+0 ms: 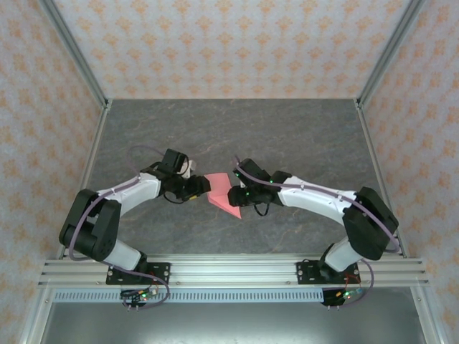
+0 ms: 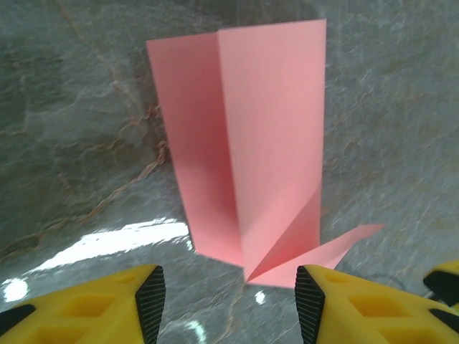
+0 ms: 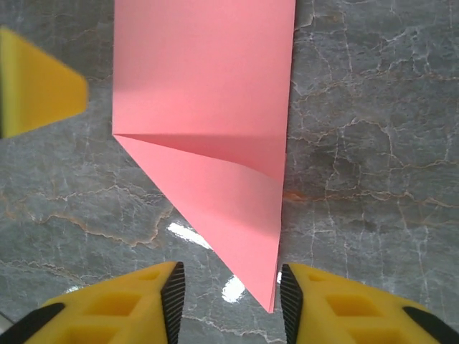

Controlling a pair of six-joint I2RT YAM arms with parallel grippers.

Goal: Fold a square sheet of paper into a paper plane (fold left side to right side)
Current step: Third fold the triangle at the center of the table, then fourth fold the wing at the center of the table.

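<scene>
From above, the left gripper (image 1: 192,188) and the right gripper (image 1: 237,193) crowd over the paper (image 1: 219,192), so I can't make out its side edges or their fingertips there. On my right wrist feed the folded pink sheet runs off the top edge. It lies flat on the grey table (image 1: 287,136), midway between the arms. Both arms bend inward, wrists low, facing each other. The left jaws stand well apart, with the paper just ahead of the gap. The right jaws are parted too, the paper's tip lying loose between the pads (image 3: 172,297).

Far part of table (image 1: 237,129) = big open room. In the middle, pink paper (image 1: 221,192) sits w/ left arm (image 1: 136,190) & right arm (image 1: 315,195) close on both sides. Walls (image 1: 229,43) block left, right, far.
</scene>
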